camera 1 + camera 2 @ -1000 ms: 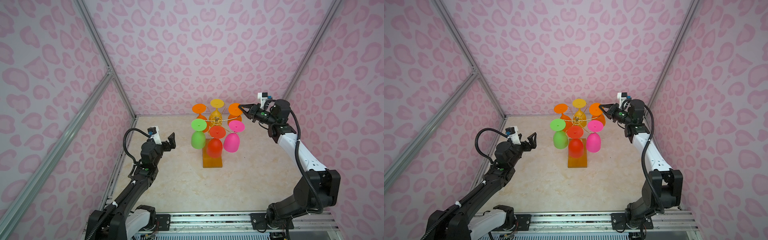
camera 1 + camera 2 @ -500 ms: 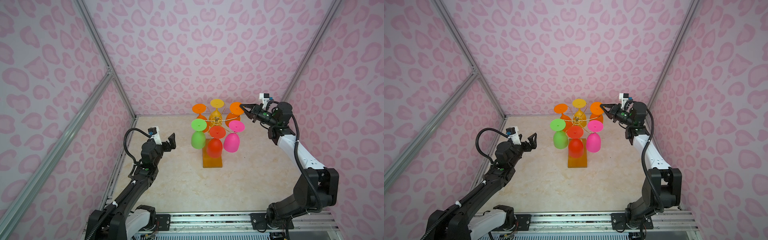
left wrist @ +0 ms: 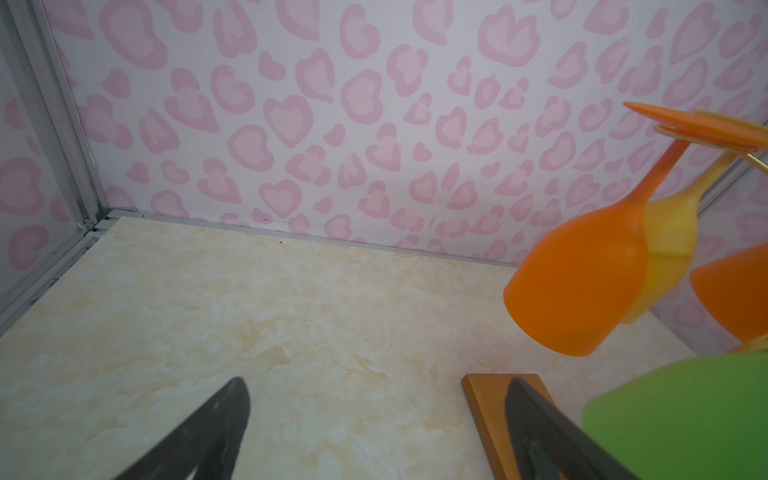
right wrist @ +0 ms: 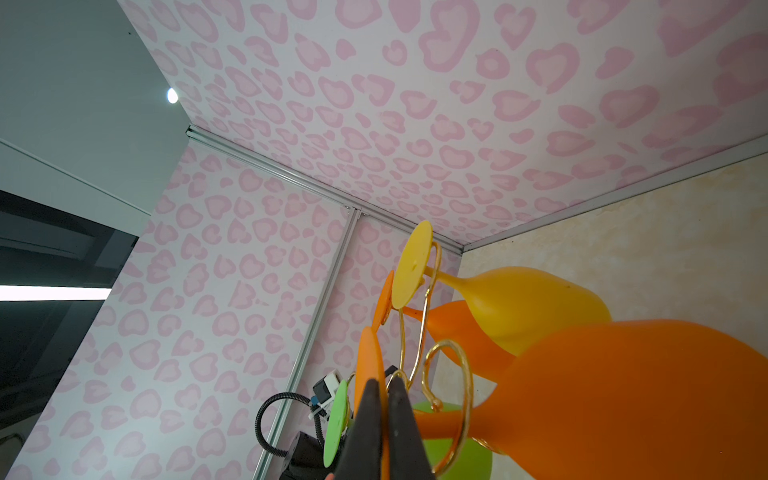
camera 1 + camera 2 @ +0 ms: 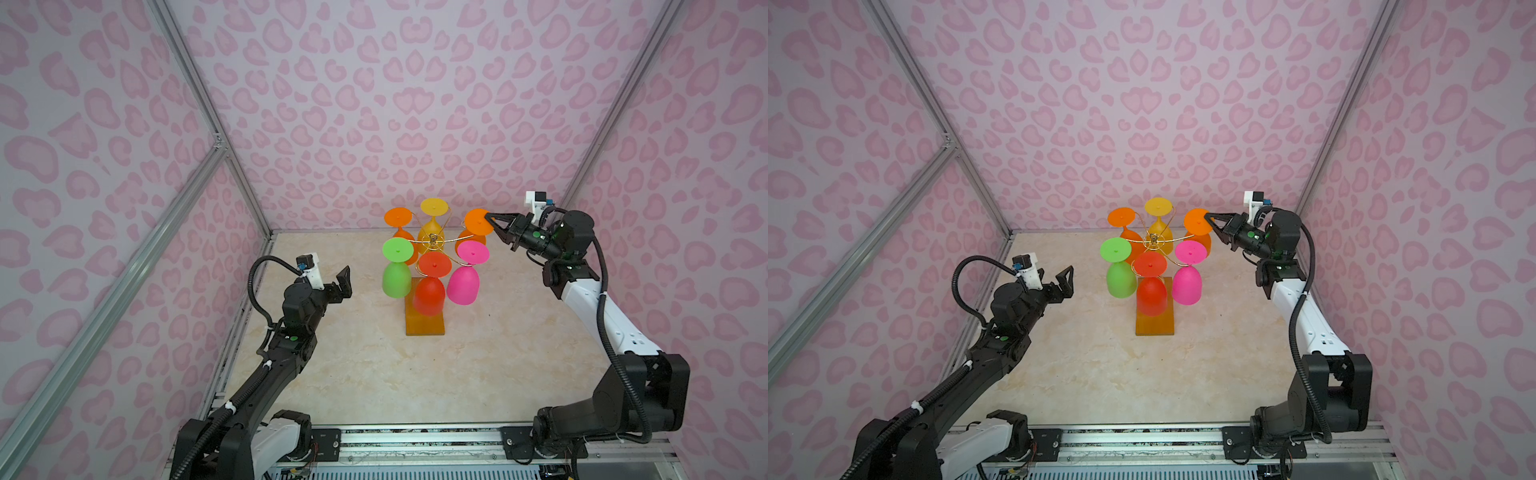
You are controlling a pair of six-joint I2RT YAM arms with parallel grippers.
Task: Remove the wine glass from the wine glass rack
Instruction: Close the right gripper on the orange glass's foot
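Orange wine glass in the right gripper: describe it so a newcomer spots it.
Find the gold wire wine glass rack on its amber base. At its back, the orange plastic wine glass hangs on the right, its foot pinched by the right gripper; the other orange glass hangs left, untouched.

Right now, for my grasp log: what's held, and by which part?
The right gripper pinches the orange wine glass by its foot's rim; the left gripper holds nothing.
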